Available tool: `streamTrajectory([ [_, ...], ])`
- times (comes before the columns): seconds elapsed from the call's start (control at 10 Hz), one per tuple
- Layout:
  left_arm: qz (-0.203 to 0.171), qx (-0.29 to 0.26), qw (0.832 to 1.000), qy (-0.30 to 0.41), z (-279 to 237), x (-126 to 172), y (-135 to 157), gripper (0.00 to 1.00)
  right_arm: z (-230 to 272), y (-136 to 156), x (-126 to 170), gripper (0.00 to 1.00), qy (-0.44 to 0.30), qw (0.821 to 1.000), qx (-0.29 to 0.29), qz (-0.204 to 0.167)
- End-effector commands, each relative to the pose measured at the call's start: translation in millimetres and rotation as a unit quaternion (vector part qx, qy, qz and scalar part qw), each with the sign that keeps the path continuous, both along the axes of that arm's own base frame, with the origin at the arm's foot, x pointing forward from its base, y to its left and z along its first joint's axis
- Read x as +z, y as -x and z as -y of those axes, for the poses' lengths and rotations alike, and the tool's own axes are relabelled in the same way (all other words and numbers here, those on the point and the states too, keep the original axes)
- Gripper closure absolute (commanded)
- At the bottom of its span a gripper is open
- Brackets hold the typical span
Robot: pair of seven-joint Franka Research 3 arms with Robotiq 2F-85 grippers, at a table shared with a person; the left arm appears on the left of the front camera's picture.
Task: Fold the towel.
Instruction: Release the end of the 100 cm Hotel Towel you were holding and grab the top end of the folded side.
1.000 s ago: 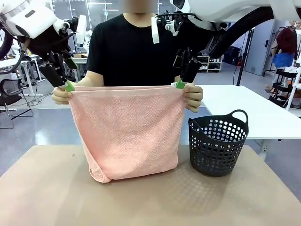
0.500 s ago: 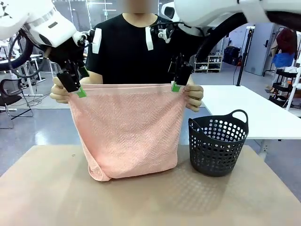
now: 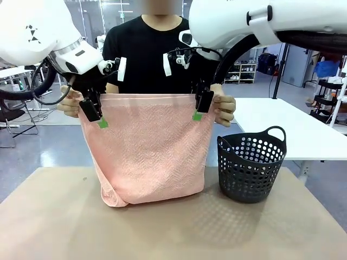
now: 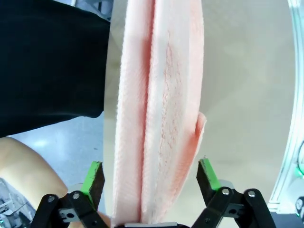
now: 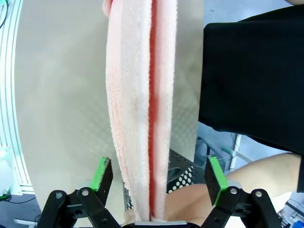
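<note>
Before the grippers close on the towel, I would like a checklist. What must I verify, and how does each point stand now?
1. Towel between the pads of the left gripper: ok, jaws open around it.
2. Towel between the pads of the right gripper: ok, jaws open around it.
3. Both layers inside each gap: ok.
4. Person's hands clear of the pads: cannot tell, they hold the corners beside the grippers.
5. Towel hangs smooth: not ok, one lower corner is bunched on the table.
6. Basket apart from the towel: ok.

Hand [image 3: 225, 108] partly hidden behind right end effector [image 3: 197, 115]; towel [image 3: 146, 151] screens the person's lower torso; left arm [image 3: 32, 32] and right arm [image 3: 255, 21] cropped by top edge.
</note>
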State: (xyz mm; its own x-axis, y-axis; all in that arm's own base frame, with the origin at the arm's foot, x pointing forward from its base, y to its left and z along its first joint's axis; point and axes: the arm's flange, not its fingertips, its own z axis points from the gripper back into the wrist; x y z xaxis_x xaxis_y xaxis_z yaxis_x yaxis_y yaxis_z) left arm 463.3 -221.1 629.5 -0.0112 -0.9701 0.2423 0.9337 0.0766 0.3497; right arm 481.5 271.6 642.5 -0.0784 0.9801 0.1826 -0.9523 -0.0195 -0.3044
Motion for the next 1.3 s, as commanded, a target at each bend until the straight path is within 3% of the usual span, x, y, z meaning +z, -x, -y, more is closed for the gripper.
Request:
streamTrajectory([
  [0.0,-0.014,-0.006,1.000,0.010,-3.8,5.3,-4.4,0.60,1.5,-3.0,1.1,0.53,-0.008,1.000,0.001,-0.011],
  [0.1,-0.015,-0.006,1.000,0.010,-4.4,5.7,-2.7,1.00,1.5,-1.9,1.2,0.67,-0.008,1.000,0.002,-0.009],
  [0.2,-0.013,-0.006,1.000,0.009,-4.0,6.4,-2.0,1.00,1.8,-1.8,1.4,1.00,-0.010,1.000,0.003,-0.006],
  [0.3,-0.011,-0.006,1.000,0.007,-3.3,8.2,-0.1,1.00,2.9,-1.8,1.2,1.00,-0.010,1.000,0.006,-0.006],
  [0.4,-0.010,-0.005,1.000,0.010,-3.7,9.0,1.3,0.86,4.1,-2.4,0.9,1.00,-0.009,1.000,0.006,-0.006],
  [0.5,-0.011,-0.007,1.000,0.016,-4.1,8.8,1.9,0.96,4.9,-2.8,1.2,0.86,-0.010,1.000,0.006,-0.006],
  [0.6,-0.011,-0.007,1.000,0.017,-4.3,8.7,2.7,1.00,5.5,-3.1,2.2,0.96,-0.011,1.000,0.005,-0.006],
  [0.7,-0.008,-0.008,1.000,0.019,-5.2,9.2,3.3,1.00,4.4,-2.1,3.4,1.00,-0.008,1.000,0.008,-0.004],
  [1.2,-0.001,0.004,1.000,0.012,-1.6,7.7,-0.2,1.00,0.1,-1.7,2.6,1.00,-0.004,1.000,-0.001,0.000],
])
